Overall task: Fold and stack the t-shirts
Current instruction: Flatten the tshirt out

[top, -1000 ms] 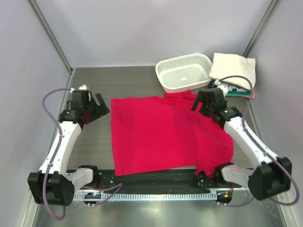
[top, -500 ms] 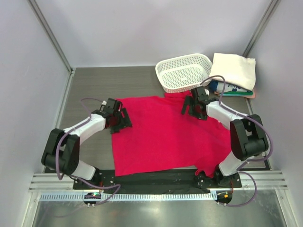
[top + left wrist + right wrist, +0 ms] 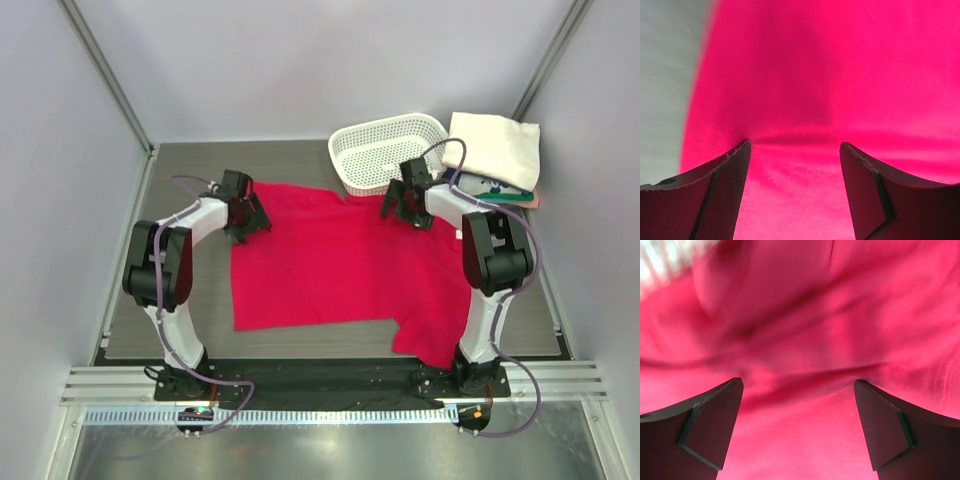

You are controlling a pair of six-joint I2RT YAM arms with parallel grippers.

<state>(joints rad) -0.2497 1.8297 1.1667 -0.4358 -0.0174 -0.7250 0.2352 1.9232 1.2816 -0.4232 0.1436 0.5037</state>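
From the top camera you are looking into a booth whose pale walls (image 3: 300, 70) are closing in a dark grey table (image 3: 190, 165). The crimson t-shirt (image 3: 340, 265) is lying spread flat on it, its far edge running under both sets of fingers. The left gripper (image 3: 254, 213) is hanging over the shirt's far left corner and the right gripper (image 3: 403, 214) over its far right part. Just beyond the right fingers the white perforated basket (image 3: 345, 143) is sitting on the table, its mesh floor showing. To the right of those fingers a cream-white folded shirt (image 3: 495, 145) is topping a stack, with a teal-printed shirt (image 3: 492, 187) under it and a pink edge (image 3: 530, 201) peeking out at the bottom.

On the left wrist camera the fingers (image 3: 722, 192) are standing released, wide apart. Crimson cloth is filling the gap and a low crease is running from tip to tip. Grey table is showing ahead, outside the left fingertip.

On the right wrist camera the fingers (image 3: 710, 430) are also spreading wide and grasping nothing, with rumpled crimson cloth ahead of them. Whether the tips are touching it you cannot tell. A blurred pale patch (image 3: 662, 260) is showing far beyond the left tip.
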